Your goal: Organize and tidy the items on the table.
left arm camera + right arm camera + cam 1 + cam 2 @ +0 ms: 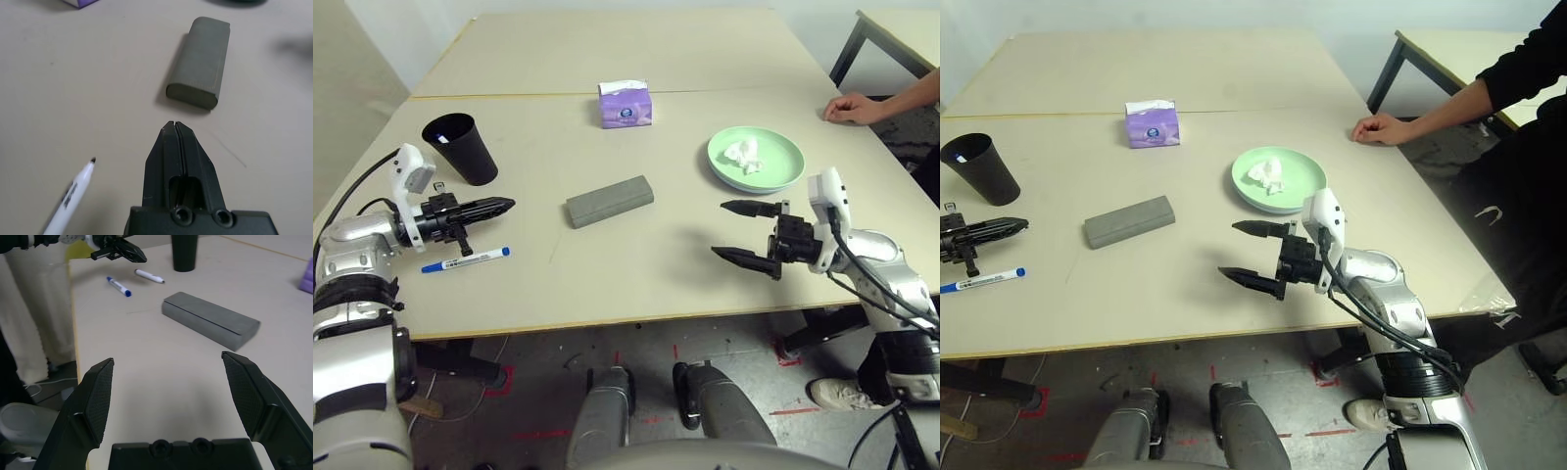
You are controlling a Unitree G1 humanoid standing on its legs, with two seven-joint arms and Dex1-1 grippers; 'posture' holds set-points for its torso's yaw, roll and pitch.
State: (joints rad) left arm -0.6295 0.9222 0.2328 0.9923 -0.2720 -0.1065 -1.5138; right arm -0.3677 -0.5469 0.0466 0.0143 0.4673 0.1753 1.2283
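**Grey case midway between two end effectors**

Black right end effector (pixel 745 233): jaws spread wide, empty, aimed level toward grey glasses case (pixel 609 201). Case on table (pixel 636 264), long axis slanted across that approach. Left end effector (pixel 499 206): shut, empty, beside blue-capped marker (pixel 465 259). Sunglasses possibly inside the case; undeterminable.

The pale beige bench (pixel 636 59) has a thin seam across its far part. A grey oblong glasses case (pixel 609 201) lies shut and flat near the middle, its long axis running from about 8 to 2 o'clock. At about 2 o'clock from it rests a light-green plate (pixel 783 174), a crumpled white tissue (pixel 744 156) in its hollow. At about 8 o'clock from the case a blue-capped white marker (pixel 465 259) lies flat; a second white marker (pixel 149 276) lies close by.
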